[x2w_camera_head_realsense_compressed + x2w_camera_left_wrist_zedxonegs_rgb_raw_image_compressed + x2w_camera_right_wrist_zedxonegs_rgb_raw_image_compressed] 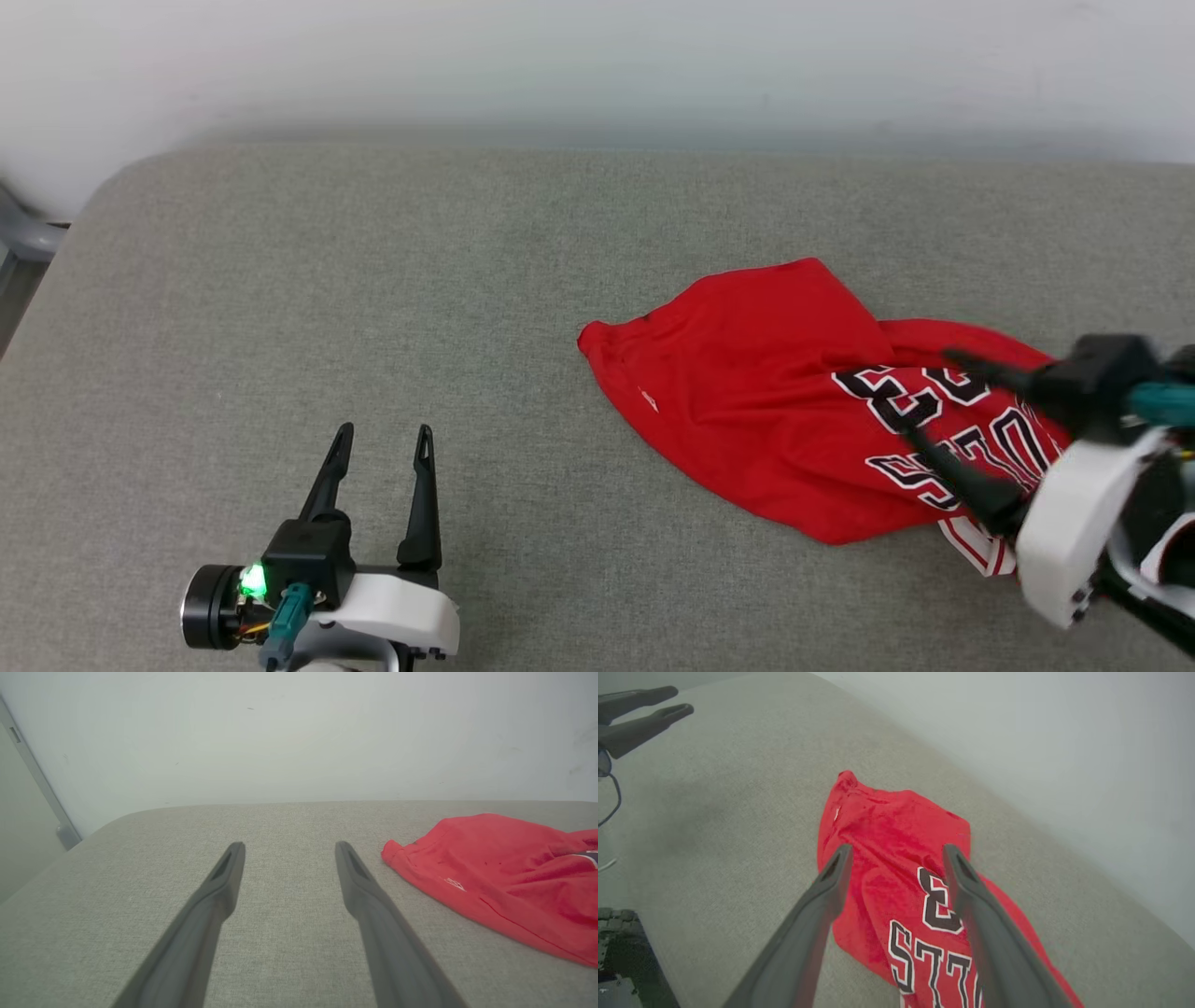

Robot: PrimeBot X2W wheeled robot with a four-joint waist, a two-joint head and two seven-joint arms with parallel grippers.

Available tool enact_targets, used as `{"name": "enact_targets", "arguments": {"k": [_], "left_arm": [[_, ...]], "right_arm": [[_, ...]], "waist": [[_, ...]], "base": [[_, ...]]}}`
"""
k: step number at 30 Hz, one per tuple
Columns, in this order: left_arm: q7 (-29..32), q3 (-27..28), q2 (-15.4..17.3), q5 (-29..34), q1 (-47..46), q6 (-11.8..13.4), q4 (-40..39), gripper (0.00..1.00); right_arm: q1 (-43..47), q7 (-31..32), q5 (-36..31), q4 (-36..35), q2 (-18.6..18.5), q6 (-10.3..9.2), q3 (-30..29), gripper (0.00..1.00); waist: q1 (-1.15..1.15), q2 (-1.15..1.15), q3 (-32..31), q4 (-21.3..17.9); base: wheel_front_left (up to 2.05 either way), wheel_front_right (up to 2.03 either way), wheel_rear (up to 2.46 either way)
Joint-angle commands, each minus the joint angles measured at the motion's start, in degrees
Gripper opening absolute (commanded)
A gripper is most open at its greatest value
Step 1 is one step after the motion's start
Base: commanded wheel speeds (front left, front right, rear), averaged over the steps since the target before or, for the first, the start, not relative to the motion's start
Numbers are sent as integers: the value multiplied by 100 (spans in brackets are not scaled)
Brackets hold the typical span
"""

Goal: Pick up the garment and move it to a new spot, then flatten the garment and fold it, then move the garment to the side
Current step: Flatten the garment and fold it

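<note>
The garment (pixel 747 373) is a red jersey lying crumpled on the grey cushioned surface (pixel 373 280), right of centre. Its black-and-white print faces up at its right end, and a bit of red-white striped trim (pixel 976 546) shows at the near edge. My right gripper (pixel 924 389) hovers open over the printed part, blurred, with its fingers spread and nothing held. In the right wrist view the garment (pixel 887 830) lies under that open gripper (pixel 896 849). My left gripper (pixel 385 431) stands open at the lower left, well apart from the garment (pixel 490 868), with bare cushion between its fingers (pixel 224 877).
A white wall (pixel 597 65) runs behind the surface, whose back left corner is rounded. A grey object (pixel 19 243) stands off the left edge. My left gripper (pixel 681 699) shows at the top left of the right wrist view, and a dark part of the robot (pixel 621 952) at the lower left.
</note>
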Motion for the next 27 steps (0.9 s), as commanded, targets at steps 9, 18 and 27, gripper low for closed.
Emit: {"name": "enact_targets", "arguments": {"k": [9,18,27], "left_arm": [[-15,-70,-5,-100,-257,48,-44,100],[-15,-185,-5,-165,-579,63,-32,100],[-15,-167,-5,-170,-564,75,35,100]], "right_arm": [[-685,1415,590,279,-484,-6,1656,100],[-1439,1209,723,1931,-289,-6,2861,100],[-1621,867,775,3031,-139,-18,3563,100]], "waist": [[0,0,384,118],[0,0,902,367],[0,0,909,403]], "base": [[0,0,0],[0,0,0],[0,0,0]]}}
